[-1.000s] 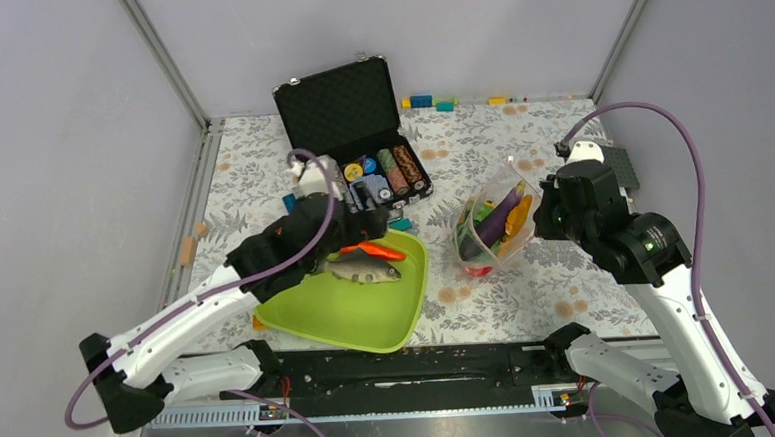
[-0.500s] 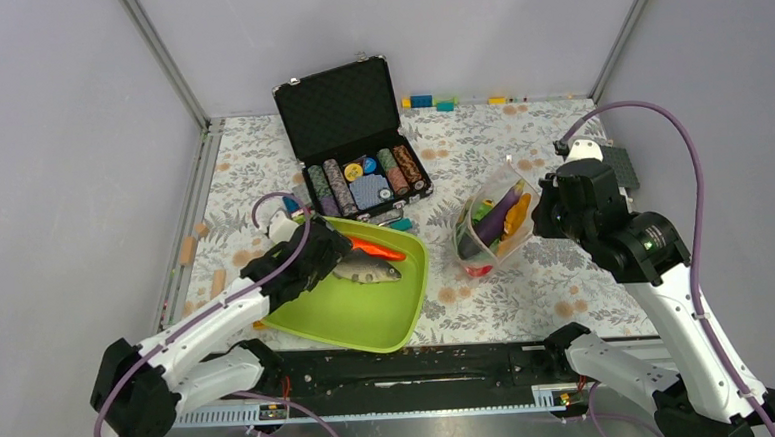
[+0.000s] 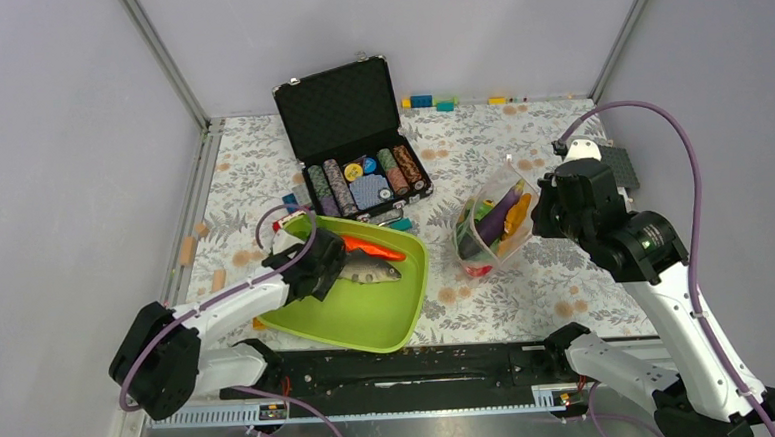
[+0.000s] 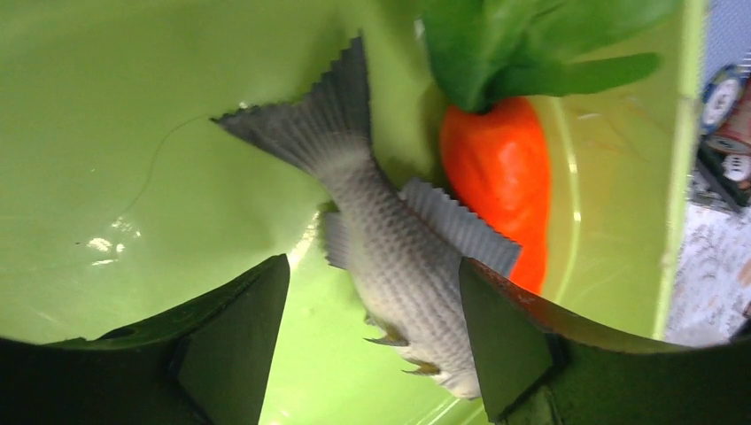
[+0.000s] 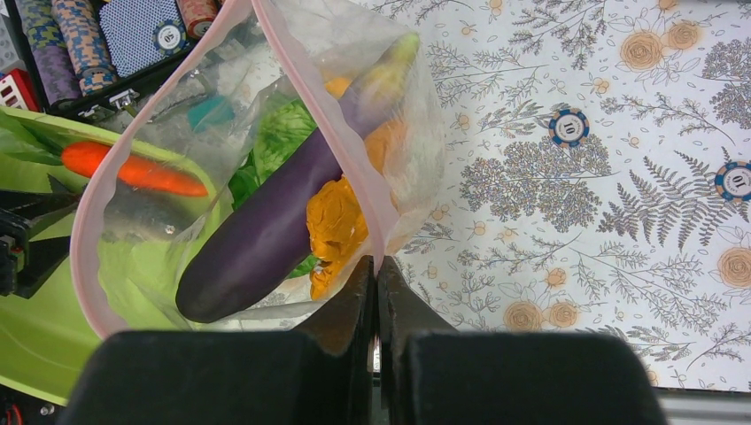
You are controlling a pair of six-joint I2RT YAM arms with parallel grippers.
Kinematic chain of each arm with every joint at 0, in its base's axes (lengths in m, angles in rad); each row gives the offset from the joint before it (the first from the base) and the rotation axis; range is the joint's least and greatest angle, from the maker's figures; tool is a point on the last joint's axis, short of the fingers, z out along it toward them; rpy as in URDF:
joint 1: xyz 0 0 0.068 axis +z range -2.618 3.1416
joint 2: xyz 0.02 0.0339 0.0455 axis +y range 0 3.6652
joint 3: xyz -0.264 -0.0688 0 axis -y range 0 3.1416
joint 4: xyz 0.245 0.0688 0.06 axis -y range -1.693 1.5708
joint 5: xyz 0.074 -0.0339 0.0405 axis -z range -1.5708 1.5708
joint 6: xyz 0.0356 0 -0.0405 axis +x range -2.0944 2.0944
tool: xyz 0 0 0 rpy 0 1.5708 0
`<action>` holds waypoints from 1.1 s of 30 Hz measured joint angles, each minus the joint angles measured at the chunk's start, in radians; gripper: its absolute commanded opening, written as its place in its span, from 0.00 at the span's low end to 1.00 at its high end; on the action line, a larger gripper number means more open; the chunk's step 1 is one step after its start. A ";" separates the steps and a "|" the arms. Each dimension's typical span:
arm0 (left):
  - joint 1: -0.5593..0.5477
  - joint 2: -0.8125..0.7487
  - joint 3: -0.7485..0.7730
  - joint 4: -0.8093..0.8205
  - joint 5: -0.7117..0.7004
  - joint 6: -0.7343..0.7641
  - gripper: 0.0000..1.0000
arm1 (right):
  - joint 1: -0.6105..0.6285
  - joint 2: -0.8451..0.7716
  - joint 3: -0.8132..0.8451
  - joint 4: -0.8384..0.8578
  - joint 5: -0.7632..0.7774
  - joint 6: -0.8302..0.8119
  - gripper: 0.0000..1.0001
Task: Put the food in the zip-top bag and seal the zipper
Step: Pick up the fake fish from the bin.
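Across the floral-patterned table (image 3: 566, 269), the largest thing that matters is the lime-green plastic tray (image 3: 359, 325) at the near left. The step in hand, as I judge it, is lifting a piece of food out of it. Near its right edge is the clear crinkly plastic zip-top bag (image 3: 468, 236), its mouth held open, with a purple toy eggplant (image 5: 266, 221) and yellow and green pieces already inside. Behind the tray lies an open black case of striped poker chips (image 3: 338, 116), which has no part in this.

The left gripper (image 4: 372, 292) is down in the tray with its jaws spread, one on each side of the grey scaled toy fish (image 4: 390, 257). One jaw stands clear of the body; the other lies just beside the back fin, and I cannot tell whether it touches. The right gripper (image 5: 376, 274) has its fingers pressed together on the bag's rim, pinching it so that the mouth gapes.

To do this well, the jaws should close across the thick of the body, not the thin fins, which would likely slip or twist. The orange toy carrot with green leaves (image 4: 500, 168) lies just beside the fish; the jaw on that side should go between the two, or both may be dragged. A straight lift before swinging over would clear the tray wall. The thin pale pink zipper strip (image 5: 80, 239) rings the open mouth, unsealed; the fish is long, so entering end first looks safest.
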 measured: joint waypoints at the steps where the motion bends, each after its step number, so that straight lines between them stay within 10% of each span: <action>1: 0.000 0.008 -0.009 0.004 0.000 -0.013 0.70 | 0.000 0.001 0.000 0.000 0.000 0.000 0.00; 13: 0.003 0.150 0.032 0.072 -0.005 -0.080 0.63 | 0.000 0.003 0.000 0.006 -0.001 0.000 0.00; 26: 0.003 0.236 0.082 0.075 0.005 -0.074 0.00 | 0.000 0.002 -0.006 0.014 -0.001 -0.003 0.00; 33: 0.003 0.176 0.079 0.032 0.000 -0.049 0.00 | 0.000 0.002 -0.008 0.020 -0.002 -0.003 0.00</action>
